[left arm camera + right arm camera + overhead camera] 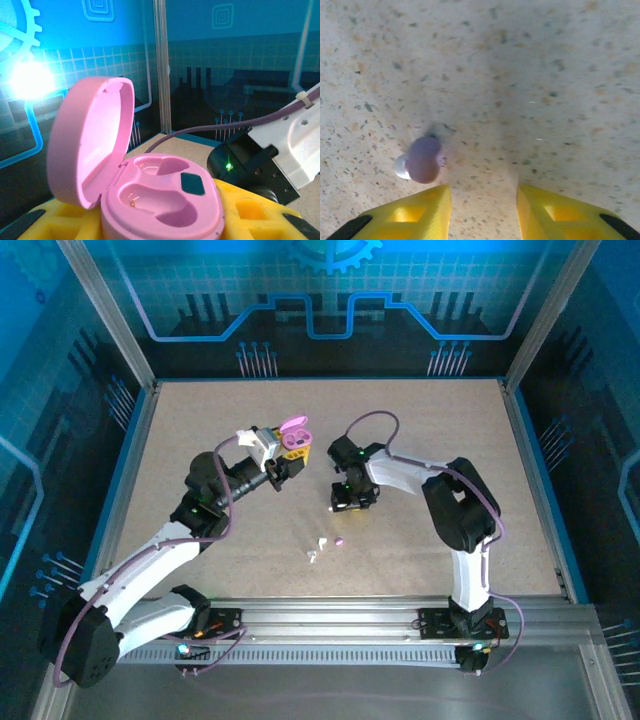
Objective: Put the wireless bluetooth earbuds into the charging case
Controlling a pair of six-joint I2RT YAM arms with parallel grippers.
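Where the right wrist camera looks down on the speckled table (535, 75), a pink-purple earbud (422, 159), bean-shaped with a pale tip, lies loose just ahead of the right gripper (482, 212), whose fingers stand apart and empty. The left wrist view adds the open pink case (160, 200), both wells empty, clamped in the left gripper (292, 450). From overhead, one white bud (322, 541) and another (313, 556) lie between the arms.

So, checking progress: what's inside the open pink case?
The pink plastic clamshell case holds two empty earbud wells and a dark rectangular panel. Its rim hides the wells' near walls.
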